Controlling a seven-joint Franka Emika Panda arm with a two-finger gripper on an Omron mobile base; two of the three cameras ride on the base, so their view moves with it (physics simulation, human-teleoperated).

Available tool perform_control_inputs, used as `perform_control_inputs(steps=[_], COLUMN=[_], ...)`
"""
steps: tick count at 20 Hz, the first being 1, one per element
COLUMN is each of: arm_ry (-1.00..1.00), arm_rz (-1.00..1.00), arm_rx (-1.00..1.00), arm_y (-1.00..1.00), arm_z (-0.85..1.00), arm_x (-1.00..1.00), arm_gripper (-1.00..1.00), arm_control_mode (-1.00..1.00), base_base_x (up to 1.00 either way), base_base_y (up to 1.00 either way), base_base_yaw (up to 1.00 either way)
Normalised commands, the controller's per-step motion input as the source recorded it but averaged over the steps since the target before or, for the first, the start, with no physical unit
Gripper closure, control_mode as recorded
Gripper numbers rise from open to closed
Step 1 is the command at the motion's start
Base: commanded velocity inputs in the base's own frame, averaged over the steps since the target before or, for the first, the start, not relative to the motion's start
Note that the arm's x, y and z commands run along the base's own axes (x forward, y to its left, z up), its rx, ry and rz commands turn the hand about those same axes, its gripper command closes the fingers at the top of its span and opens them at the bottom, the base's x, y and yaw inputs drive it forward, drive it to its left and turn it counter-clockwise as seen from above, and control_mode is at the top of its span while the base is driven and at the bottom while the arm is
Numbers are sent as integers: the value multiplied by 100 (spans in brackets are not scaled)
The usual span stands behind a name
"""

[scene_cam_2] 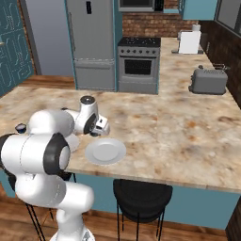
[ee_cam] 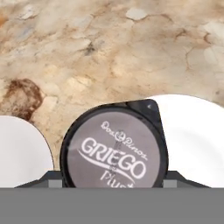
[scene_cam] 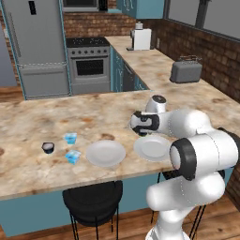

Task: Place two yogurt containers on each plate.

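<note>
- I've got the gripper clamped on a dark round yogurt cup, lid reading "Griego", held above the counter.
- Right plate sits just beside and below the cup, by the counter's near edge; I'd guess a short shift gets me over it.
- Left plate is bare, with the two blue cups and another dark cup further left.
</note>
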Motion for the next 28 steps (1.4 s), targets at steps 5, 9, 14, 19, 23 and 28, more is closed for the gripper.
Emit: perform_control_inputs(steps=[5, 9, 14, 19, 23, 28], arm_ry=[0, 0, 5, 0, -3, -8], arm_rz=[-10, 0, 0, 0, 5, 17], arm_rx=[-2, -11, 0, 0, -2, -7], arm_y=[-31, 1, 0, 0, 12, 43], arm_z=[-24, -31, 0, 4, 42, 78], arm_x=[-54, 21, 6, 0, -12, -27], arm_gripper=[100, -100, -100, -100, -100, -100], arm_control_mode=[-100, -100, -100, -100, -100, -100], base_base_x=[0, 0, 0, 0, 0, 0], base_base_y=[0, 0, 0, 0, 0, 0], base_base_yaw=[0, 0, 0, 0, 0, 0])
